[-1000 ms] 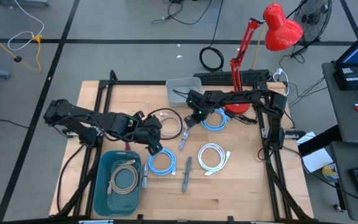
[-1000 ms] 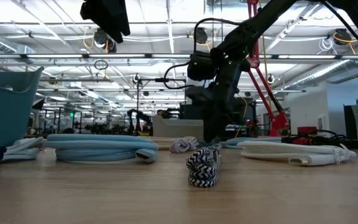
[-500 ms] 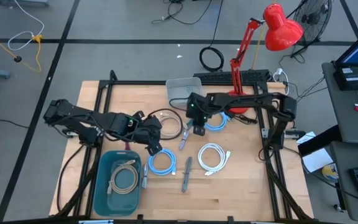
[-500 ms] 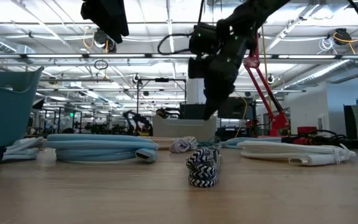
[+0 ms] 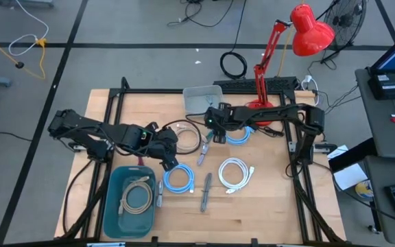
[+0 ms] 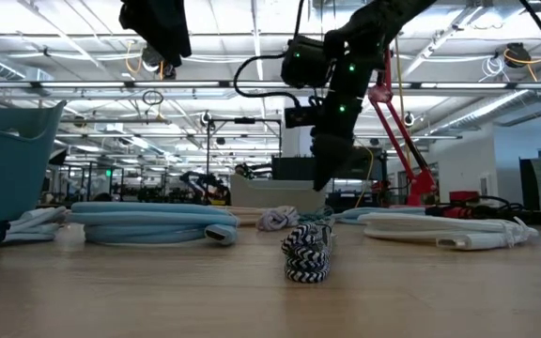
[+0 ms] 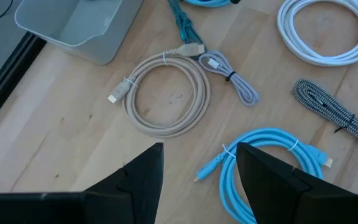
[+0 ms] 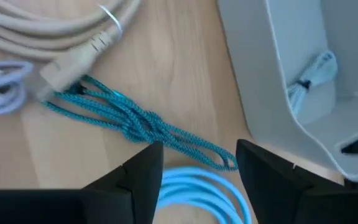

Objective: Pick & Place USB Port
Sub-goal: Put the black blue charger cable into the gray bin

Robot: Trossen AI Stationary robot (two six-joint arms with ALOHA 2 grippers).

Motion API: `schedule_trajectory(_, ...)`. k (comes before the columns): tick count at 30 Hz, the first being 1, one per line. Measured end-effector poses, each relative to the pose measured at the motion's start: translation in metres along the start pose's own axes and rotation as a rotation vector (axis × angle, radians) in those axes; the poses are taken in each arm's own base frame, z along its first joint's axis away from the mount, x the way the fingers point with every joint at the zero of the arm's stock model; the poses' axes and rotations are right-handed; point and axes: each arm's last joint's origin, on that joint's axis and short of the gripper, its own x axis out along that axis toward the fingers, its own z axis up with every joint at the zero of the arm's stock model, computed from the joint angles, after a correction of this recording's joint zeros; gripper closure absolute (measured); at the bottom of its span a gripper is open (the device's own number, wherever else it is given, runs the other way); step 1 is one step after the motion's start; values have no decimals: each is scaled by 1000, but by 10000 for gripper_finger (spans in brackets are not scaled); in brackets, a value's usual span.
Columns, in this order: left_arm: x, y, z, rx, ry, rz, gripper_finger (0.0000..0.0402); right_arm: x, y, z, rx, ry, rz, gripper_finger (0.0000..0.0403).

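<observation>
Several coiled USB cables lie on the wooden table. A teal braided cable [image 8: 135, 124] lies stretched out next to a beige coil [image 5: 184, 134] and a light blue coil [image 5: 238, 134]. My right gripper [image 5: 214, 130] hangs open above the teal cable, with nothing between its fingers [image 8: 142, 180]. The grey bin [image 5: 201, 98] behind it holds a small grey cable [image 8: 312, 78]. My left gripper [image 5: 169, 159] hovers open above another light blue coil [image 5: 180, 180], with the beige coil [image 7: 166, 93] ahead of it.
A teal bin [image 5: 112, 206] at the near left holds a beige coil [image 5: 137, 197]. A white coil [image 5: 234, 171], a black-and-white braided cable [image 5: 206, 193] and a small lavender cable [image 5: 202, 152] lie mid-table. A red lamp [image 5: 300, 31] stands at the far right.
My right gripper has risen from just above the table top to well above it and has shifted a little toward the far edge. The cables lie as before.
</observation>
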Motion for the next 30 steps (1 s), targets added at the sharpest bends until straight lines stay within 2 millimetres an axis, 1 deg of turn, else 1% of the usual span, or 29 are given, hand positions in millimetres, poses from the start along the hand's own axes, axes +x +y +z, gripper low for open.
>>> schedule_trajectory(2,0,0,0,-2,-3,4,195,-5,-2,3,1,-42,6,203)
schedule_trajectory(4,0,0,0,-3,-4,5,195,-7,-1,5,-22,-64,58,206)
schedule_trajectory(8,0,0,0,-11,-5,5,195,-6,8,1,-86,-37,187,214)
schedule_trajectory(13,0,0,0,-13,-7,7,195,-4,29,-3,-304,11,210,217)
schedule_trajectory(17,0,0,0,-15,-13,8,195,-2,37,-1,-414,-6,185,218)
schedule_trajectory(20,0,0,1,-19,-16,7,195,5,40,0,-436,-1,145,218)
schedule_trajectory(24,0,0,1,-20,-16,7,195,13,40,4,-414,-24,135,218)
schedule_trajectory(30,0,0,1,-27,-13,9,195,33,38,0,-400,25,139,218)
